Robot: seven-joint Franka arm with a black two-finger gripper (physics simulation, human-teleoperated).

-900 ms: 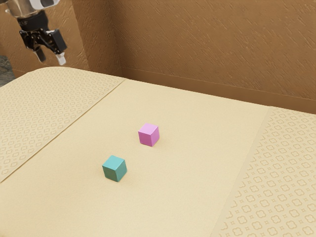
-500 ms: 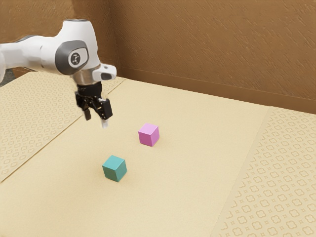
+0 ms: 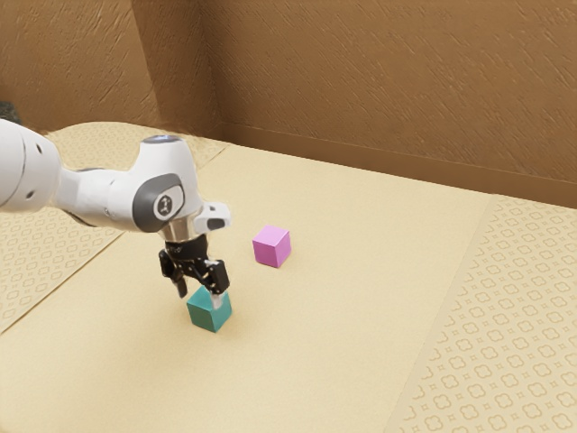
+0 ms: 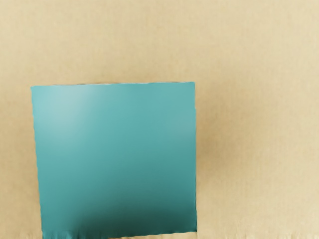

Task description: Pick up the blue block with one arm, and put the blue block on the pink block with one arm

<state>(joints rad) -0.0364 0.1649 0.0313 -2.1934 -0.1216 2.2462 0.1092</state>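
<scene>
Two blocks are sitting apart on the table (image 3: 379, 298), the blue block (image 3: 210, 313) lower left of centre, the pink block (image 3: 271, 246) up-right of it. The gripper (image 3: 200, 292) is hovering just over the blue block, fingers spread.

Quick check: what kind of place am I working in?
Probably a simulated indoor test room: a wide tan table with patterned side panels, brown textured walls behind it, and two toy-like cubes, the blue block and the pink block, on it.
</scene>
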